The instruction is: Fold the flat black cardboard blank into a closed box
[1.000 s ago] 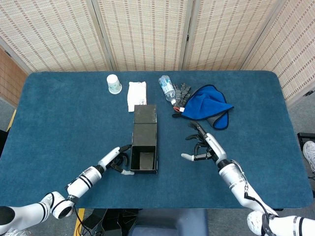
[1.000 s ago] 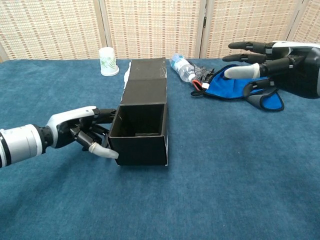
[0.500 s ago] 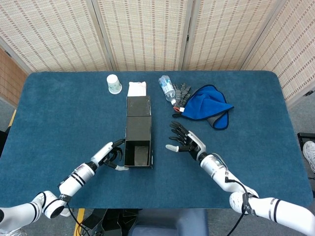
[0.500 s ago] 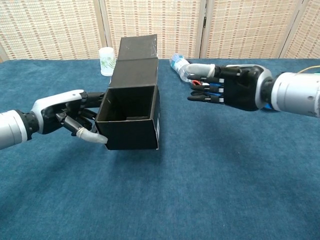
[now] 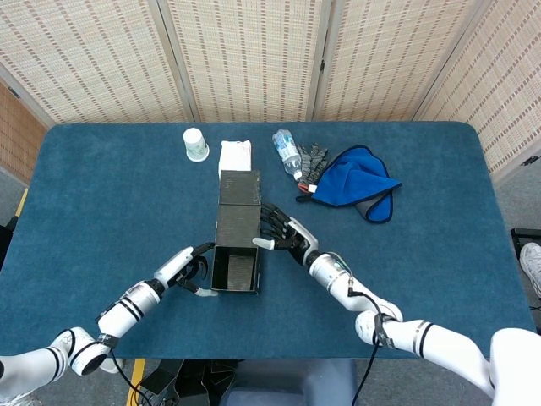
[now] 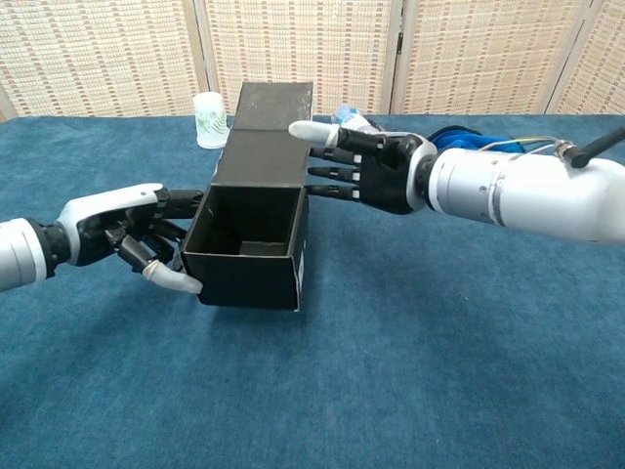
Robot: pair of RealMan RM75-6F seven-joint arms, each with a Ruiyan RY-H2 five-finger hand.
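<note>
While the black box (image 6: 252,220) lies mid-table with its near end open, we see nothing inside. Left hand (image 6: 127,234) grips its left front corner, fingers curled on the wall. Right hand (image 6: 366,171) is spread, fingertips at the box's right top edge; we can't tell if they touch. Paper cup (image 5: 195,145) stands behind on blue cloth table (image 5: 101,203); woven screens (image 5: 254,51) behind.

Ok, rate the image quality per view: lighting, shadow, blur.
Head view: even, soft light, sharp throughout, only faint shadow beside the black box. Chest view: also evenly lit; the box interior goes dark with little detail, the right hand and left hand look crisp, and the close right forearm looms large.
</note>
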